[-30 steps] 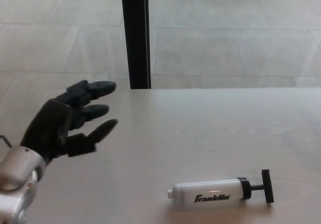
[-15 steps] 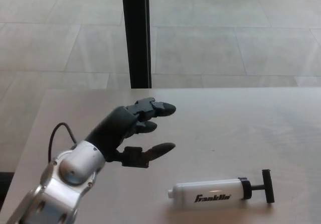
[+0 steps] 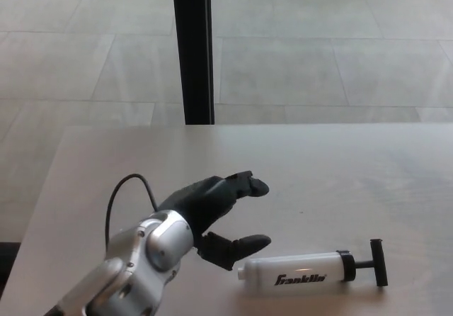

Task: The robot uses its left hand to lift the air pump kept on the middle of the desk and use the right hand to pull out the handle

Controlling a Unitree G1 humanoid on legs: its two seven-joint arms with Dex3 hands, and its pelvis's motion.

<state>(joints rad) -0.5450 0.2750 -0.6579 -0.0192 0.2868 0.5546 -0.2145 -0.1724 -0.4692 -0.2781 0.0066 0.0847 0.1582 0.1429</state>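
Nearest to me, the left arm comes in from the near left corner, silver forearm with a black cable looping off the wrist. Its left hand hangs over the desk, released and holding nothing: thumb low, the two fingers above it, a clear gap between them.

The pump lies on its side on the near part of the desk, a bit right of centre. White barrel, "Franklin" lettering, nozzle end pointing left. The thumb tip sits just beside that nozzle end; I can't tell whether it touches. The black T-handle sticks out at the right end on a short rod.

I see no right hand.

Beyond the far desk edge, a black post stands upright on a pale tiled floor.
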